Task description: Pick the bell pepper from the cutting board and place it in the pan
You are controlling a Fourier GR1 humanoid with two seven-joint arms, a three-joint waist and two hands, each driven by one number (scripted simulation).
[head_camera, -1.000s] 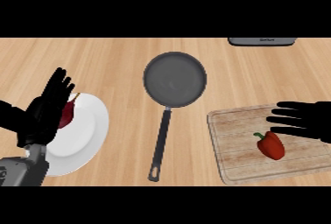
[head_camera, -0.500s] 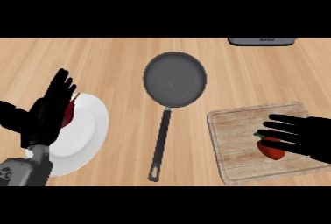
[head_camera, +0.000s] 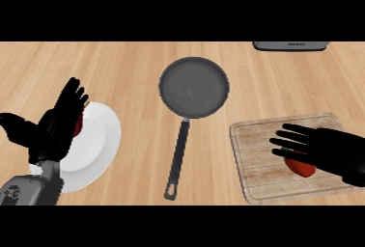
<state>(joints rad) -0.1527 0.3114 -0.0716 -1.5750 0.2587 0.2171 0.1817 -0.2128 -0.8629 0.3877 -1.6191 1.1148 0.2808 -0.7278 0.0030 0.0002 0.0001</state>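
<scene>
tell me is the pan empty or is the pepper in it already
Empty. The pan shows only its bare dark inside; the bell pepper lies on the cutting board, partly under the right hand.

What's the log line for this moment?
phase: reach | right hand: open, over pepper on board | left hand: open, resting over plate | pan: empty

One view only — from the robot's head, looking steeply down onto a wooden counter. The forearms enter from the sides. The frame takes in a white plate at left, a dark pan in the middle and a cutting board at right — all seen nearly from above, fairly close.
</scene>
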